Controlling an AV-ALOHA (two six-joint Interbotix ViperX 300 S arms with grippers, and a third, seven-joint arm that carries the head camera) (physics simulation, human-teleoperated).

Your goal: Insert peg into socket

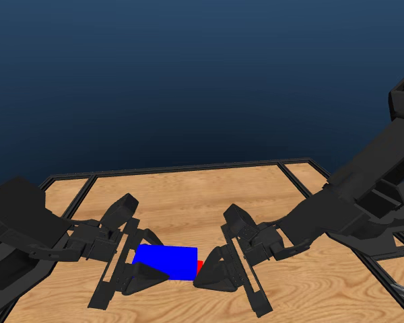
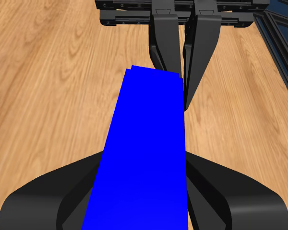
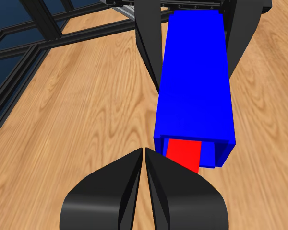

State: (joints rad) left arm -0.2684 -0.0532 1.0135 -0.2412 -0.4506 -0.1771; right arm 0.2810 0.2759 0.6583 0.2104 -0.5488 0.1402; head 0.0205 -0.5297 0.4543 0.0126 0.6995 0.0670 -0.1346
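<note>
Blue fills your left wrist view: the socket sits between the left gripper's jaws, which are closed on its sides, so you are holding it just above the table. Take the socket as your landmark and read across from there. To its left is only the left arm; at its right-hand end, in the head view, a sliver of red shows where the peg enters the open mouth. The right wrist view makes this plainer: the peg is inside the hollow end of the socket, and only a short red stub remains outside. Just right of the socket stands the right gripper; its jaws look nearly closed on that stub, but the right wrist view shows them meeting beside the red bar as much as on it, so you cannot be sure whether they grip it. Both pieces look stiff, smooth and light, and are likely to slide rather than bend. Hold the socket on its broad flat sides near the middle, as now, and the peg on its thin flat faces at the outer end. The insertion looks almost done; keep the two in line, for a tilt may jam the bar.
</note>
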